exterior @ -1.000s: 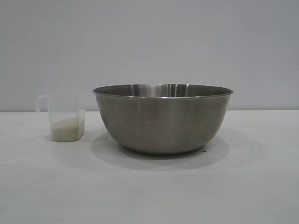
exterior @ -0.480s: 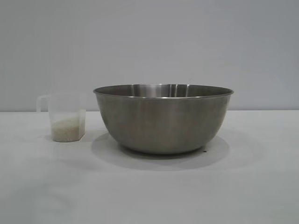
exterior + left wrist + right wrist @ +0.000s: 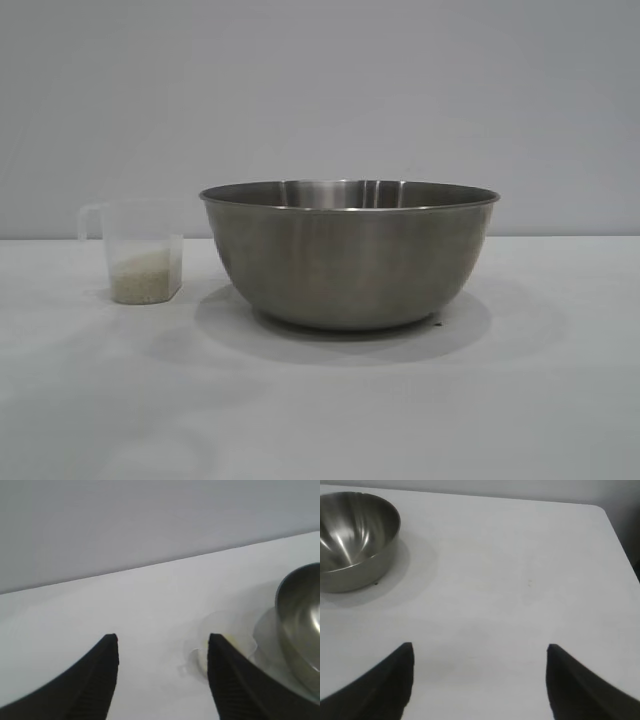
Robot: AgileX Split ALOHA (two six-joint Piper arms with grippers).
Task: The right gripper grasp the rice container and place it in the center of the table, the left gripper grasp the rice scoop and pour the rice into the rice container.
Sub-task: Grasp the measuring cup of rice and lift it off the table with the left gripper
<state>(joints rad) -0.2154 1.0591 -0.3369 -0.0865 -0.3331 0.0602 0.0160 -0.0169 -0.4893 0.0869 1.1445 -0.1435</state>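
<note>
Nearest you, the left gripper shows two black tapered fingers spread apart with nothing between them, held above the white table. Just beyond one fingertip, and partly hidden by it, stands the rice scoop, a clear plastic cup not touched by either finger; past the scoop, on the same side, lies the curved steel wall of the rice container. The right gripper likewise holds its fingers wide apart and empty over bare tabletop, and you find the rice container well ahead of it and off to one side, upright, apart from both fingers. From the exterior camera you see neither gripper: the rice scoop stands upright on the table just beside the rice container, its loop handle turned away from the bowl, with a low layer of rice resting in its bottom.
</note>
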